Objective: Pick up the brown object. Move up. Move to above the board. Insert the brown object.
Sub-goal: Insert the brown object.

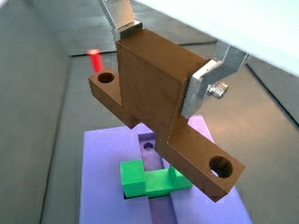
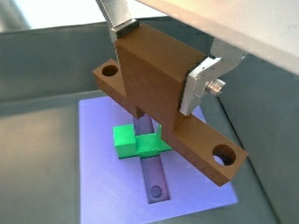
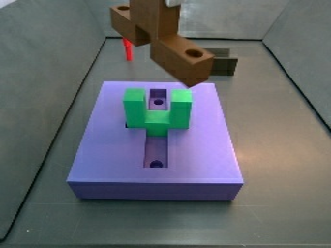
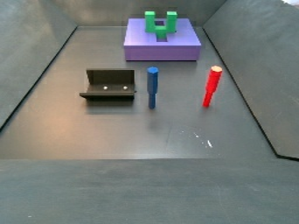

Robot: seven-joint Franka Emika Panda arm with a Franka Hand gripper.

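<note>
In a side view the grey table (image 4: 152, 131) fills the scene, a smooth matt floor boxed in by low grey walls that slope up on three sides. Going across it from the left, the fixture (image 4: 110, 86) stands at about 10 o'clock from the centre, a dark L-shaped bracket on its base plate; just beside it toward the middle a blue peg (image 4: 153, 87) stands upright, and further right, at about 2 o'clock, a red peg (image 4: 212, 86) stands upright too, well apart from the blue one. At 12 o'clock, against the far wall, the board (image 4: 163, 44) lies flat, lavender-purple, carrying a green U-shaped block (image 4: 162, 24) on top. In another side view the board (image 3: 204, 145) shows its central lengthwise groove with holes, the green block (image 3: 155, 109) straddling the groove toward its far end. Above it hangs the brown object (image 3: 162, 37), clear of the board and not touching the green block, one holed end reaching out toward 4 o'clock. In both wrist views the gripper (image 1: 170, 61) pinches the brown object (image 1: 158, 87) by its raised middle slab, a silver finger plate pressed on each side of it, while the holed ends stick out to either side; the board (image 2: 105, 175) and green block (image 2: 136, 142) lie directly beneath.
</note>
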